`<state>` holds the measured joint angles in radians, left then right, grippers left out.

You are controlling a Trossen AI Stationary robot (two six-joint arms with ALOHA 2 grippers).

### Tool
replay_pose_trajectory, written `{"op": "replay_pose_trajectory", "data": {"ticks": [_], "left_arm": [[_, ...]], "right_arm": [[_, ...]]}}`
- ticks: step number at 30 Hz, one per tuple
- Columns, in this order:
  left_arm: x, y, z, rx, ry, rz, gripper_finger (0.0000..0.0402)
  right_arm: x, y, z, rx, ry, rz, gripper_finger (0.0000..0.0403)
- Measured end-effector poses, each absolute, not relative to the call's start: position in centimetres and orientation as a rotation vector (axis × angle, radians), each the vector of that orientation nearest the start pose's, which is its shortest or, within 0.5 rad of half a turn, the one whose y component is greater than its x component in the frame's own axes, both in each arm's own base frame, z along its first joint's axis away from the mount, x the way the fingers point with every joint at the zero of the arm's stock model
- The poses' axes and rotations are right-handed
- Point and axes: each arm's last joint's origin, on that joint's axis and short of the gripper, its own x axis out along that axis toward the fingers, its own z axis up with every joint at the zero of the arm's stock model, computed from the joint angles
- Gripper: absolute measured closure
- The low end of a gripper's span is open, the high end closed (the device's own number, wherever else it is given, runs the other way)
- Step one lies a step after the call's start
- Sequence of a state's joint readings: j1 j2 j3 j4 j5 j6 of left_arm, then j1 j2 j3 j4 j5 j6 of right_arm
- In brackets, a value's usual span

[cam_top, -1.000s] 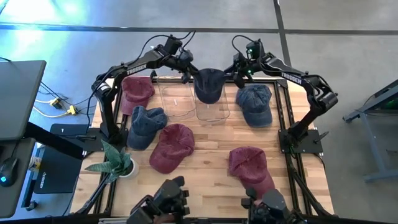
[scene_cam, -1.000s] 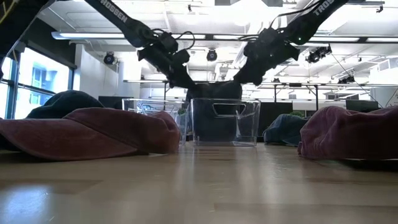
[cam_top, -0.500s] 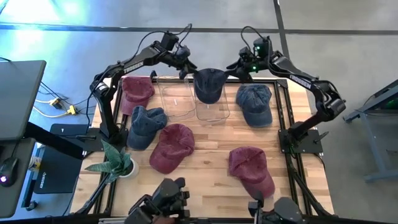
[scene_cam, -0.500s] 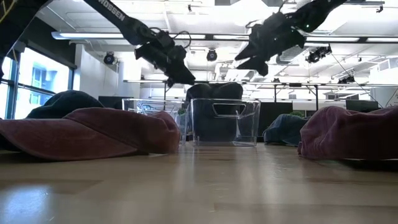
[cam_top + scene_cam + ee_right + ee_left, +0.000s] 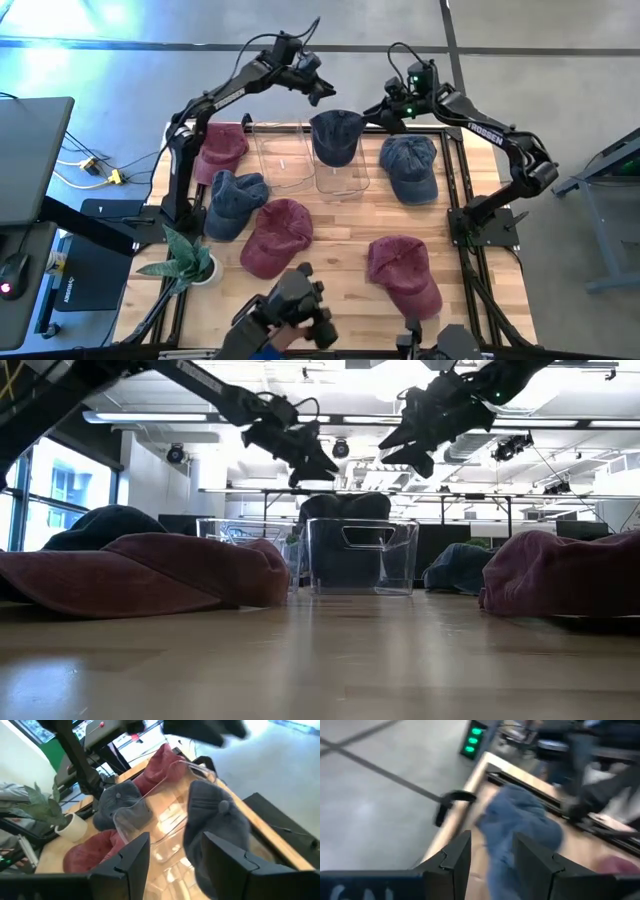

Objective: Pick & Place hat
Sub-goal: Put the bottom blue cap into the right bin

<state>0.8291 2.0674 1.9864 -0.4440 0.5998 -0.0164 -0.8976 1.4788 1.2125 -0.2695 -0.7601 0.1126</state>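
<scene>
Hat, dark navy, lay draped over the far end of the right clear bin, with its crown sticking above the rim in the low view. A second ago both end effectors were pressed against that hat from either side; now both had let go and pulled up and away. The left end effector hung above the worktop's far edge, just left of the hat, fingers parted with nothing between them. The right end effector hovered to the hat's right, also released and empty, its fingers spread in its wrist view over the bin and hat. The left wrist view was blurred, though it seemed to show the blue cap lying right of the bins. The empty left bin stood beside the first. Other caps, two maroon and one blue among them, lay where they had been.
</scene>
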Motion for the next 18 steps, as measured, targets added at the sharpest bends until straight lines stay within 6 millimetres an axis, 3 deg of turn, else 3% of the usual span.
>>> {"op": "replay_pose_trajectory", "data": {"ticks": [3,8,13,18], "left_arm": [[33.9,35.0,31.4,-0.347,0.427,0.308,0.0277],[35.0,35.8,27.4,-0.41,0.482,0.188,0.0332],[35.7,35.8,25.8,-0.455,0.453,-0.015,0.0394],[36.1,34.8,26.3,-0.478,0.393,-0.243,0.0388]], "right_arm": [[22.5,-23.2,31.2,0.526,0.385,-0.133,0.0245],[24.2,-21.1,30.6,0.5,0.476,-0.096,0.0267],[25.4,-19.4,30.4,0.464,0.521,-0.083,0.0284],[25.9,-18.8,30.3,0.478,0.53,-0.085,0.0294]]}}
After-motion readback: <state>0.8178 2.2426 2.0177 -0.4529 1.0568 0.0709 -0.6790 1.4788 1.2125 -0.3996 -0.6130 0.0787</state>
